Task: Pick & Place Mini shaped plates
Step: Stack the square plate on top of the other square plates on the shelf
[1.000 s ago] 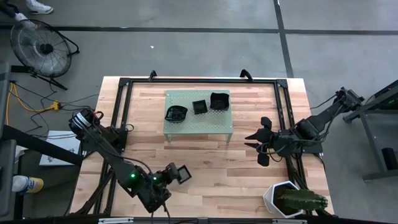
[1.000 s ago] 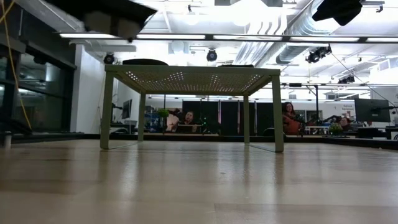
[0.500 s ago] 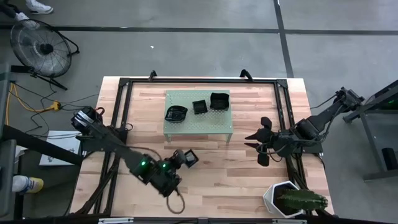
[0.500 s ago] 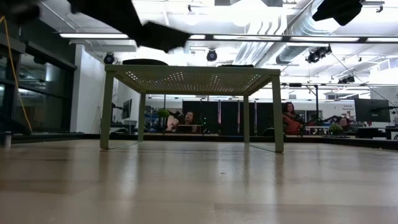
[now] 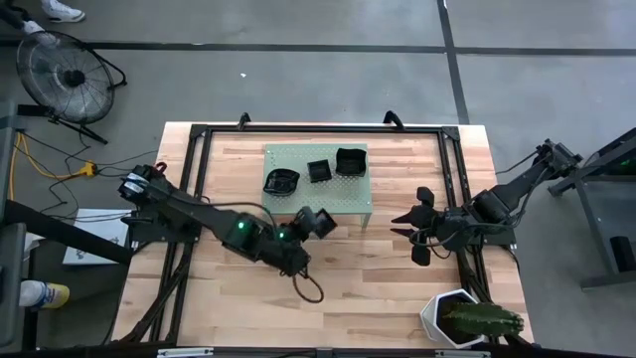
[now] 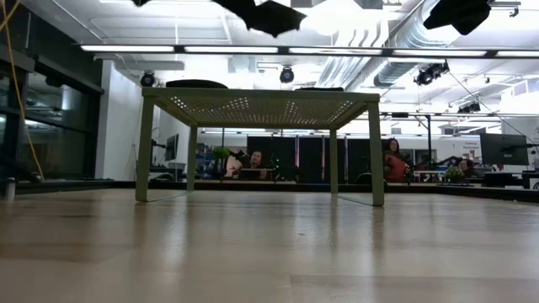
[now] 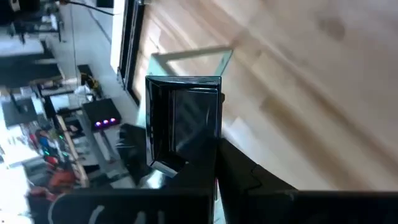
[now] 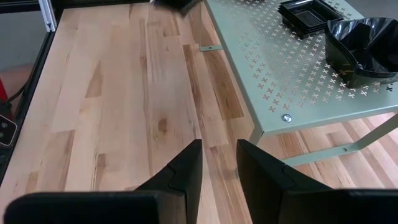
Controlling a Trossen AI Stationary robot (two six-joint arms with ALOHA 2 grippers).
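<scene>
Above front edge of green stand (image 5: 316, 199): my left gripper (image 5: 316, 223) clamped on square black plate (image 7: 185, 118). Advise level carry, clear rim, lower onto square plate in middle of stand. Right gripper (image 8: 217, 162) idle, fingers apart.

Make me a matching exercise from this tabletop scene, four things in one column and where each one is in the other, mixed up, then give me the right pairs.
Things:
1. square black plate
2. wavy-edged plate
3. white plant pot
4. right gripper

Places or states:
A. waiting open beside the green stand's right end
B. table's front right corner
C. on the stand's left part
D. held in the left gripper

Pairs: 1-D, 2-C, 3-B, 4-A
</scene>
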